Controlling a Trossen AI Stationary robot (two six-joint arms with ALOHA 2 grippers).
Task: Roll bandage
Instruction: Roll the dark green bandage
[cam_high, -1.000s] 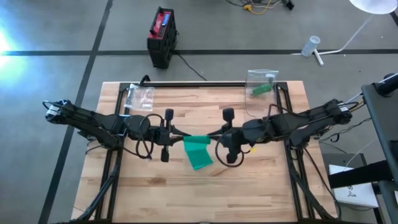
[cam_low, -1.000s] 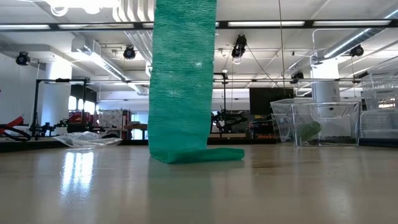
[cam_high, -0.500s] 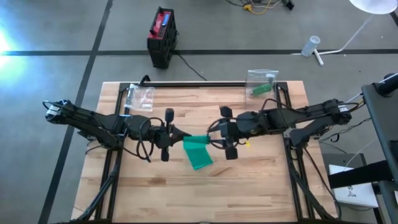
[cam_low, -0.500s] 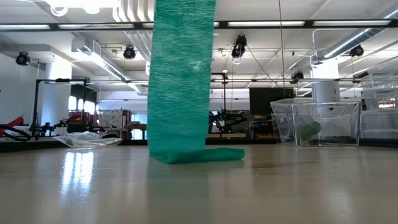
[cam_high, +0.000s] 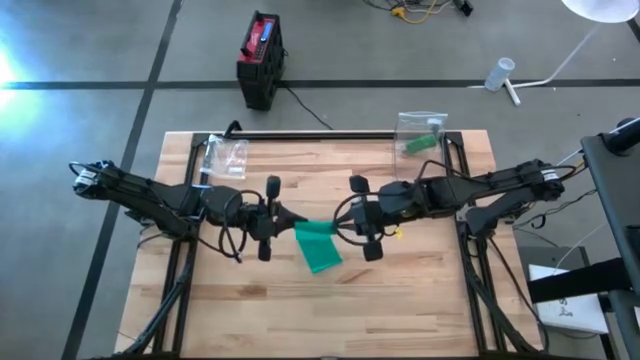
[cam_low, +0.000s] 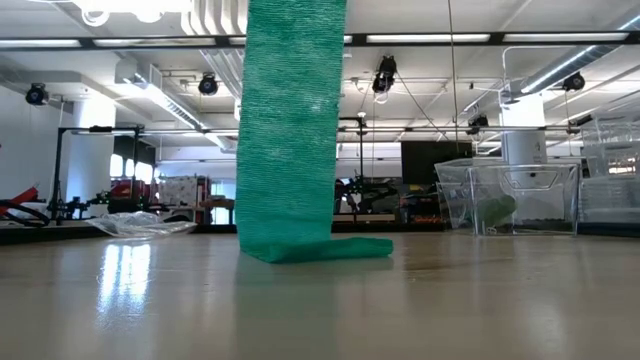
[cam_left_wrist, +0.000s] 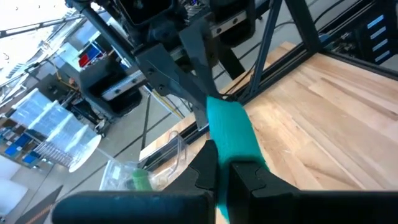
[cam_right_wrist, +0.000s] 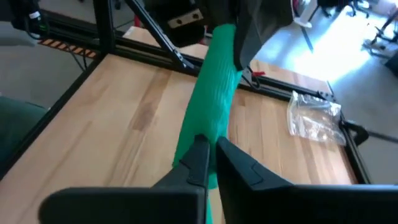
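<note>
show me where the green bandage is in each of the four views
High view: green bandage at table centre, between both grippers.
Low view: tall strip left of centre, its end folded on the table.
Left wrist view: centre.
Right wrist view: centre.
Shared landmark: clear plastic bag.

Bare table (cam_high: 400, 300) ahead of hanging bandage (cam_high: 318, 244); bags at back edge.

no readable text, labels, brands, numbers or signs anywhere

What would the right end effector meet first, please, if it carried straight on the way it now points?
Probably the left end effector, which faces it across the green bandage both grip; depth is unclear.
</note>
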